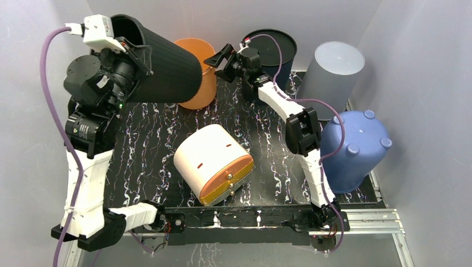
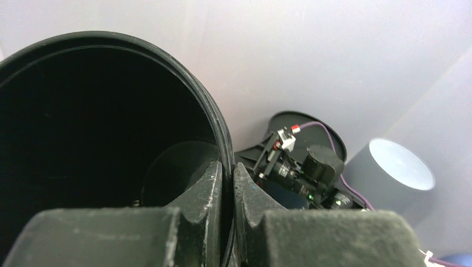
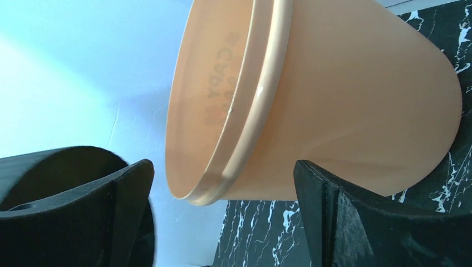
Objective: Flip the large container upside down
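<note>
Far left, top view: left hand [image 1: 131,47] pressed together on the rim of the large black container [image 1: 161,67], one finger inside the wall, one outside, seen close in the left wrist view [image 2: 227,178]. The container is off the bench [image 1: 150,139], lying roughly sideways, with its mouth toward 10 o'clock and its closed base toward 4 o'clock. It needs more roll about that axis to bring the mouth down, I judge. It is ribbed matte plastic, tapered, with a rolled lip [image 2: 220,128]. At its 3 o'clock is an orange bucket [image 1: 203,89], smooth, translucent and upright. Then the right hand [image 1: 220,61], spread wide and empty, with the bucket lying beyond its fingers [image 3: 222,183]. The left arm is clearly nearer.
</note>
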